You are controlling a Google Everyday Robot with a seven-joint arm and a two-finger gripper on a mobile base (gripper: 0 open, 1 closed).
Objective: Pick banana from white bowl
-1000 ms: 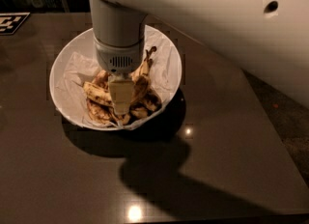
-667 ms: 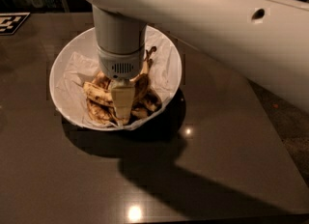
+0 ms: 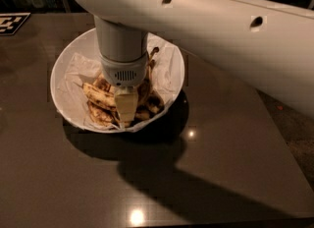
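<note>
The white bowl (image 3: 66, 72) with a crumpled paper lining sits on the dark table at the left. Several speckled bananas lie in it. The longest curved banana (image 3: 146, 77) runs up the right side of the pile, its dark stem tip near the bowl's far rim, mostly hidden behind the wrist. My gripper (image 3: 126, 109) reaches straight down into the bowl among the bananas, its pale finger standing in the pile. The white arm crosses the top of the view.
The dark glossy table (image 3: 206, 163) spreads in front and to the right of the bowl, with the arm's shadow on it. A black-and-white marker tag (image 3: 11, 23) lies at the far left edge. The table's right edge runs diagonally at the right.
The arm has moved slightly lower over the bowl. The gripper has sunk deeper into the banana pile. The bananas have not visibly moved.
</note>
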